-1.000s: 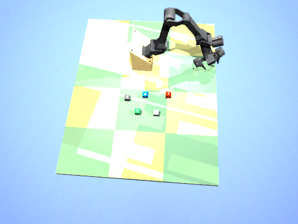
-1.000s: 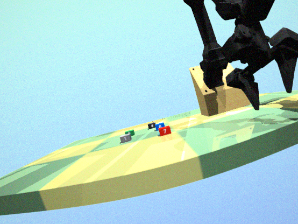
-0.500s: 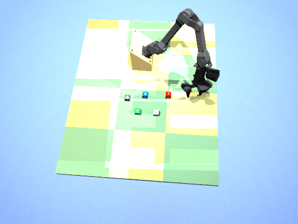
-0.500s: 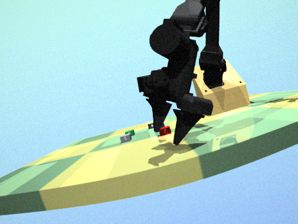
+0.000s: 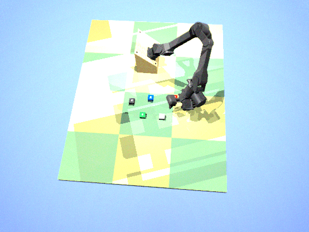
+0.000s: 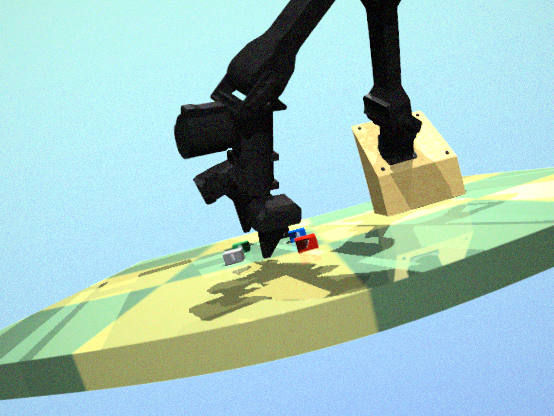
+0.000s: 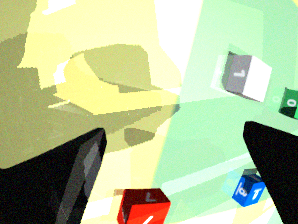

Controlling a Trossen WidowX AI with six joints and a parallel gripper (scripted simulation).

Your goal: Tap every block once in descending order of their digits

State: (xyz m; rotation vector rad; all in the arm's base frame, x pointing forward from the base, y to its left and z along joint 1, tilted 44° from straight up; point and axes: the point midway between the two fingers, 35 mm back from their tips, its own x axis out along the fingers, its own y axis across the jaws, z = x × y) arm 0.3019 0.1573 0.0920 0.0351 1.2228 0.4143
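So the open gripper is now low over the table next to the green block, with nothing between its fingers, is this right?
Not quite: the open, empty gripper is low beside the red block, not the green block, which lies farther off. The wrist view shows it.

A table top [image 5: 92, 156] patterned in green, yellow and white carries five small blocks, dark grey [image 5: 131, 101], blue [image 5: 150, 97], red [image 5: 175, 96], green [image 5: 142, 115] and white [image 5: 162, 116], plus a tan wooden pedestal [image 5: 145, 67].

Five blocks [image 5: 150, 97] on the table [image 5: 92, 156], before the arm's pedestal [image 5: 145, 65].
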